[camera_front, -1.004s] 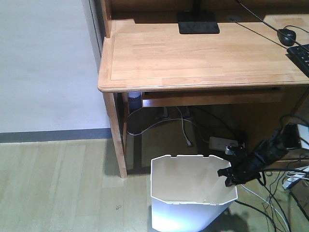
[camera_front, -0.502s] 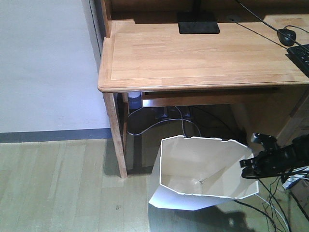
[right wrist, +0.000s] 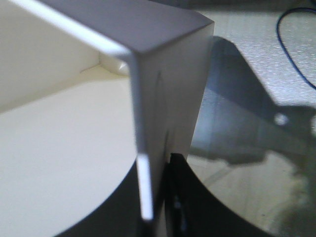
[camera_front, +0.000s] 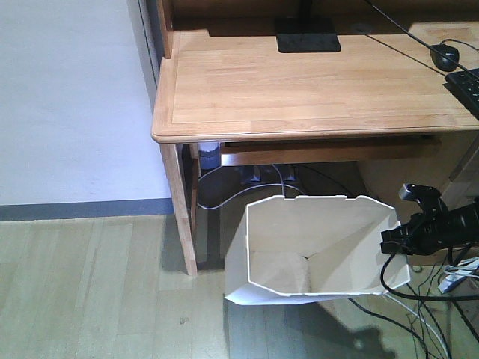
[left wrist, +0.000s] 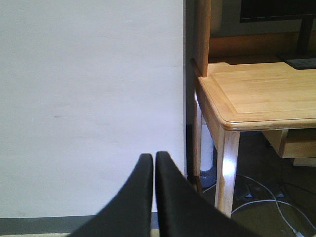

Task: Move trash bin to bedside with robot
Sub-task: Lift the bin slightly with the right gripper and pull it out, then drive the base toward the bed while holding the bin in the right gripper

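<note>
Right claw (camera_front: 390, 243) grips tilted trash bin (camera_front: 329, 254) rim, desk leg (camera_front: 179, 209) beside it; left claw (left wrist: 153, 158) closed

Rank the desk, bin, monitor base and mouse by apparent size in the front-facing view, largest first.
1. desk
2. bin, nearer the camera, which enlarges it
3. monitor base
4. mouse

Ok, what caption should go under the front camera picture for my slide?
The right gripper grips the rim of the tilted trash bin in front of the wooden desk.
</note>
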